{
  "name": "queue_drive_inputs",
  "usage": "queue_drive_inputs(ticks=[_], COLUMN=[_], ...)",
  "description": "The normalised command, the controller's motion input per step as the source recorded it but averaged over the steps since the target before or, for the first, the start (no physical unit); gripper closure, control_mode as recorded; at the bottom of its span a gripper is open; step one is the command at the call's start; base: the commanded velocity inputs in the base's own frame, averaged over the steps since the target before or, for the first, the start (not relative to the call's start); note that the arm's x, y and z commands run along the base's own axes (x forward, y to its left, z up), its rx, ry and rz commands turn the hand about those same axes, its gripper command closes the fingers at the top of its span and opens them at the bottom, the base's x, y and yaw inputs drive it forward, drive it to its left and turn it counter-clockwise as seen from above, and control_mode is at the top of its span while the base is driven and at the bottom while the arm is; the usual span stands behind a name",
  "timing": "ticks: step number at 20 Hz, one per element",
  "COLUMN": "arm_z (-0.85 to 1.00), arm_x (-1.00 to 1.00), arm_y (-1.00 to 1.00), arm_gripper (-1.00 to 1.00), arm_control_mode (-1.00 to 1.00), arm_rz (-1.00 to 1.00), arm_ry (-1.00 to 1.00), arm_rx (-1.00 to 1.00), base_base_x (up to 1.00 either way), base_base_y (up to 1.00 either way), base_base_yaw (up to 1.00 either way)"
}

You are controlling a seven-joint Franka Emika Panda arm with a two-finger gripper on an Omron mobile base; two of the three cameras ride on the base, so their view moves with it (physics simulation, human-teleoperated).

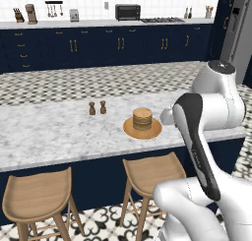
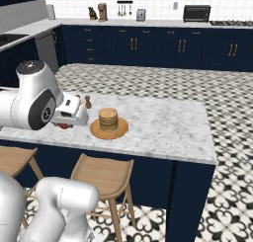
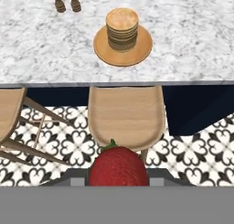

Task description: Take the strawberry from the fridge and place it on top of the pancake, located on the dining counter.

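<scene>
We see open marble all round the pancake [image 1: 142, 119] on its plate [image 1: 129, 130]; two small shakers [image 1: 97, 107] stand behind-left of it, and stools [image 1: 152, 173] sit below the counter edge.

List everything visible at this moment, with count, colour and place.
strawberry: one, red, held in the gripper
pancake: one tan stack, on the plate
plate: one, orange-brown, on the dining counter
dining counter: one, white-grey marbled, navy base
shakers: two, brown, left of the plate
stools: two, wooden, before the counter
toaster oven: one, black, back worktop
fridge: one, grey, far right
gripper: one, shut on the strawberry
</scene>
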Motion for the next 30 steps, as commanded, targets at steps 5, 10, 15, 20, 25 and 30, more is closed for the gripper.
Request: queue_drive_inputs(ticks=[5, 10, 15, 20, 25, 30], arm_z=[0.27, -0.46, -0.69, -0.33, -0.01, -0.32], arm_x=[1.0, 1.0, 1.0, 1.0, 0.99, 1.0], arm_y=[0.01, -0.01, 0.0, 0.0, -0.19, -0.05], arm_gripper=[1.0, 1.0, 1.0, 1.0, 1.0, 1.0], arm_control_mode=[-1.0, -1.0, -1.0, -1.0, -1.0, -1.0], arm_rz=[0.0, -0.01, -0.01, 0.0, 0.0, 0.0], arm_ry=[0.14, 0.09, 0.04, 0.1, 0.15, 0.09], arm_rx=[-0.04, 0.0, 0.01, 0.0, 0.0, 0.0], base_base_x=[0.0, 0.0, 0.0, 0.0, 0.0, 0.0], base_base_y=[0.0, 0.0, 0.0, 0.0, 0.0, 0.0], base_base_yaw=[0.0, 0.0, 0.0, 0.0, 0.0, 0.0])
